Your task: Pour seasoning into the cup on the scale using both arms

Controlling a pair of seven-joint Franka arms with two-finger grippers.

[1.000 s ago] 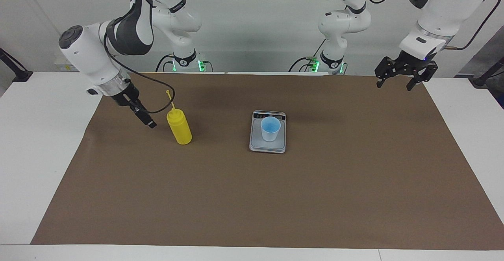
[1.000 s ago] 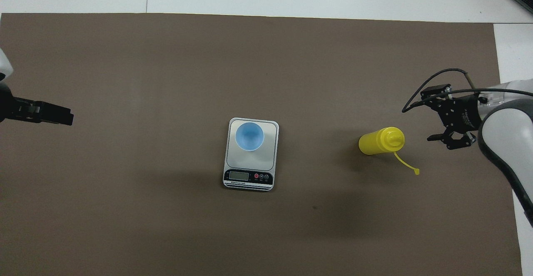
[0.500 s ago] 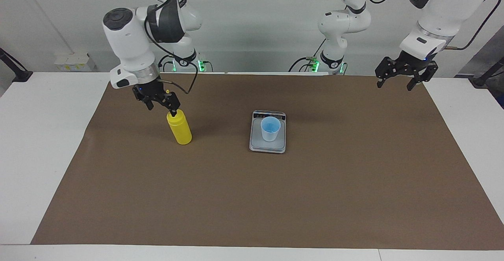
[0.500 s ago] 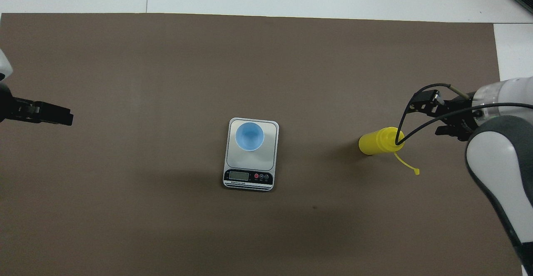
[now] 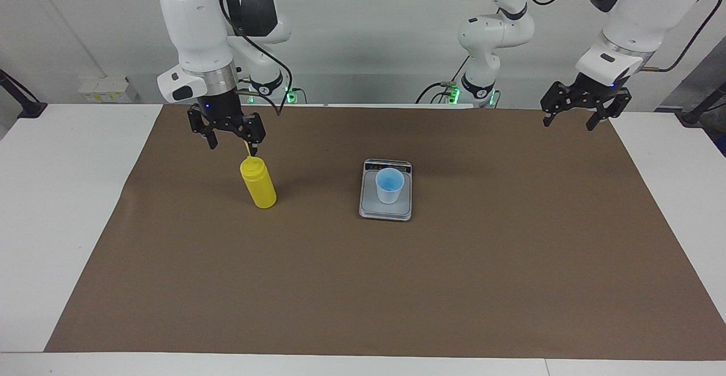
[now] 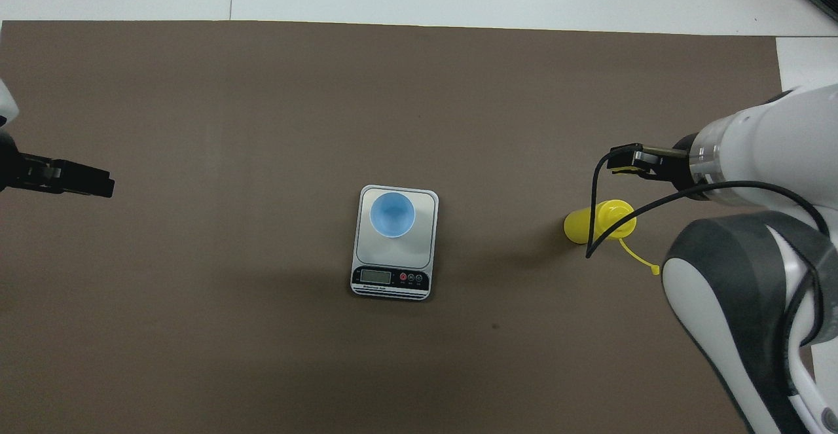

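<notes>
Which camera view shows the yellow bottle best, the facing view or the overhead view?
The facing view: there the yellow bottle stands upright in full, from base to nozzle, with its strap rising beside the open right gripper. In the overhead view it is foreshortened, and a black cable crosses it.

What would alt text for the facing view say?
The right gripper hangs open just above a yellow bottle standing on a brown mat, not touching it. A blue cup sits on a scale mid-mat; the left gripper waits open over the mat's side edge.
</notes>
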